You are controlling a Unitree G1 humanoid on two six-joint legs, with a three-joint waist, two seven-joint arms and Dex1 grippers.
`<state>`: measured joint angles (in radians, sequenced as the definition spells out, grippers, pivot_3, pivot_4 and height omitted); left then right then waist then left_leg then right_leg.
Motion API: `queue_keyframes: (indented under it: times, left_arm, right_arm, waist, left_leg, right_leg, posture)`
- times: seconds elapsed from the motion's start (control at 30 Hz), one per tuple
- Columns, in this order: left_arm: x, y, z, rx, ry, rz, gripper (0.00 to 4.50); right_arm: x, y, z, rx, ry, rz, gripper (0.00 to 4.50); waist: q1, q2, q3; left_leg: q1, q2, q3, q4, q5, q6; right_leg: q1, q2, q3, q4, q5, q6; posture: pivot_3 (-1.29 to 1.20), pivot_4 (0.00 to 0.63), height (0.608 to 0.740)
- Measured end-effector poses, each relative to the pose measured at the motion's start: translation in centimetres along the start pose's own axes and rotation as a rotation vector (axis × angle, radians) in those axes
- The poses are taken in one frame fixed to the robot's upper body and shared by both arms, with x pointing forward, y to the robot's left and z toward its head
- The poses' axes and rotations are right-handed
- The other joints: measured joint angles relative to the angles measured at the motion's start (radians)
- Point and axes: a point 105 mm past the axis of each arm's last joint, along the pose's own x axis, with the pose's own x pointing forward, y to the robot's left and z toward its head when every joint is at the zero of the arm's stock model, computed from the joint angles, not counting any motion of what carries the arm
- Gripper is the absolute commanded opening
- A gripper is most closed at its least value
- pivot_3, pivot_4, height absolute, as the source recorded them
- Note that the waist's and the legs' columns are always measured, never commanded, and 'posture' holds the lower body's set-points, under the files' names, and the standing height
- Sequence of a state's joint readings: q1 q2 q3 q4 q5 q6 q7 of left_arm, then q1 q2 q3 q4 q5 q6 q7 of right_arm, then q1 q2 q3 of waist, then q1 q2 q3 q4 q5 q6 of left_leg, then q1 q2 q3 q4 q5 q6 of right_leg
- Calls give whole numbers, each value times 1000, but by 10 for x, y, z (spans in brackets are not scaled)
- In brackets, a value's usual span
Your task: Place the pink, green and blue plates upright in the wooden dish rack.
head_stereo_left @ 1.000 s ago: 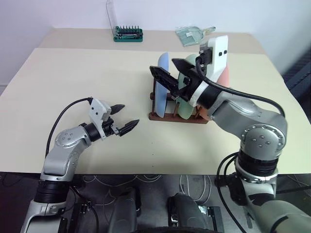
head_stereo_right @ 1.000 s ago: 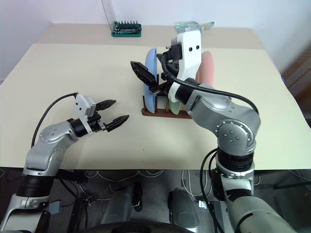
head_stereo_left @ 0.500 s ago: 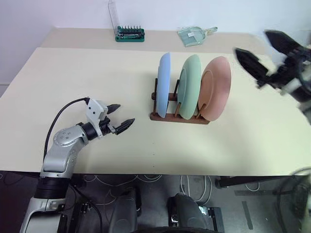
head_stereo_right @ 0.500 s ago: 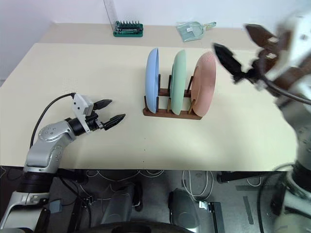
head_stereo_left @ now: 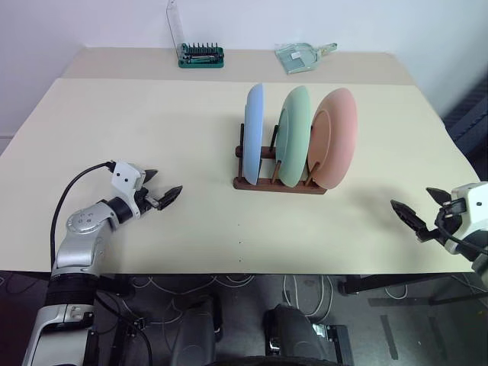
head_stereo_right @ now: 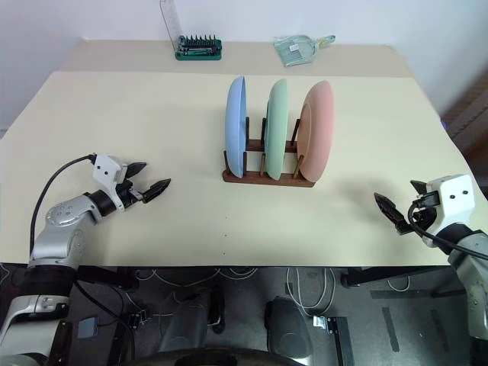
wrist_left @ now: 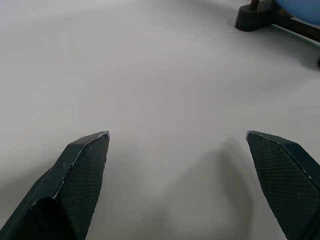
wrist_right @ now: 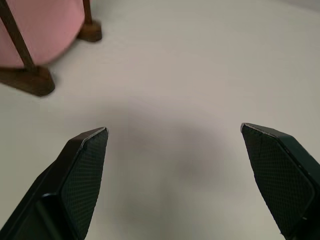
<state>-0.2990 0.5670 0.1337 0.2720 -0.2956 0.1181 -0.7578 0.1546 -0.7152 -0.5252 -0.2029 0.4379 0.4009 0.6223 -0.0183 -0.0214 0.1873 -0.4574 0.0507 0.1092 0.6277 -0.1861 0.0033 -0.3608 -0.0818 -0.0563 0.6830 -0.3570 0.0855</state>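
Observation:
Three plates stand upright side by side in the dark wooden dish rack [head_stereo_left: 278,185] at mid-table: the blue plate [head_stereo_left: 254,130] on the left, the green plate [head_stereo_left: 296,133] in the middle, the pink plate [head_stereo_left: 335,137] on the right. My left gripper [head_stereo_left: 166,181] hovers low over the table far to the rack's left, open and empty, pointing toward it. My right gripper [head_stereo_left: 410,197] is open and empty near the table's front right edge, well clear of the pink plate. The right wrist view catches the pink plate [wrist_right: 45,30] and a rack foot [wrist_right: 30,80].
A green-based tool holder [head_stereo_left: 201,55] and a clear plastic scoop [head_stereo_left: 303,55] sit at the table's far edge. Bare tabletop [head_stereo_left: 152,122] surrounds the rack. Cables hang below the front edge.
My right arm has swung away from the rack, out to the right and down to the front right edge. The left gripper has drifted left and slightly lower. The plates have stayed put.

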Motion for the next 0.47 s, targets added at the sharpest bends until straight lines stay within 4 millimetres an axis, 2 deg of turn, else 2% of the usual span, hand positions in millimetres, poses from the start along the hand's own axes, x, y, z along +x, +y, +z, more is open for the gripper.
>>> queue_keyframes:
  times: [0.2, 0.33, 0.47]
  left_arm:
    - [-3, -1, -4, -5, 10, 1, 4500]
    - [-3, -5, -2, 2, 8, -6, 4500]
    - [-2, -10, 1, -1, -2, -11, 4500]
  right_arm:
    - [12, 4, -13, -3, 5, 21, 4330]
    - [19, 17, -19, 16, 4, 54, 4330]
    - [24, 23, -18, 15, -2, 73, 4330]
  waist:
    - [4, 0, 0]
    - [4, 0, 0]
    - [4, 0, 0]
  left_leg:
    - [0, 0, 0, 1, 0, -1]
    - [0, 0, 0, 0, 1, -1]
    - [0, 0, 0, 1, 1, -1]
  right_leg:
    - [1, 0, 0, 0, 0, 0]
    - [1, 0, 0, 0, 0, 0]
    - [1, 0, 0, 0, 0, 0]
  posture:
    - [0, 150, 732]
    - [0, 150, 732]
    - [0, 150, 732]
